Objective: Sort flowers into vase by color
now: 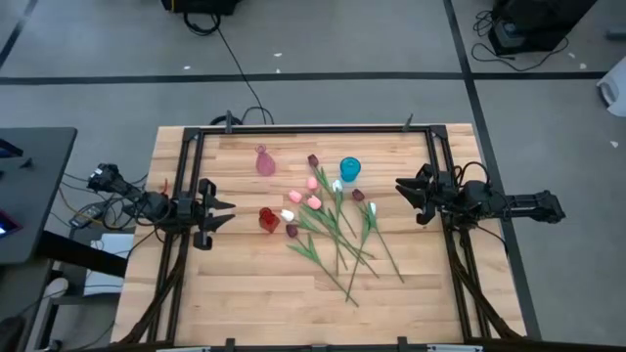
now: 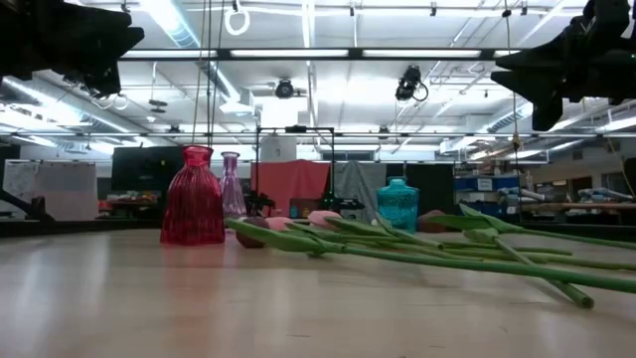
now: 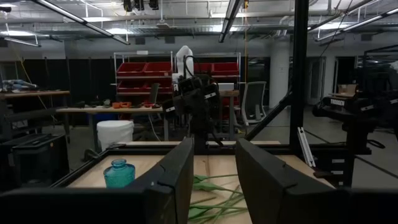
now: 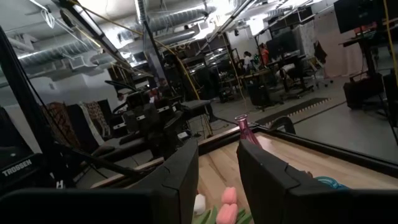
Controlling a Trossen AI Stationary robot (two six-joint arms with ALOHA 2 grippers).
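Several artificial tulips (image 1: 333,220) lie in a loose pile at the table's middle, heads white, pink and maroon, green stems fanning toward the near edge. Three small vases stand around them: a red one (image 1: 268,219), a pale pink one (image 1: 264,161) and a teal one (image 1: 349,168). My left gripper (image 1: 227,212) hovers open above the table's left side, near the red vase. My right gripper (image 1: 401,189) hovers open on the right, beside the teal vase. Neither holds anything.
A black metal frame (image 1: 313,128) runs along the table's far edge and down both sides. The bare wooden top (image 1: 254,293) lies open toward the near edge. The room behind shows shelves, desks and people far off.
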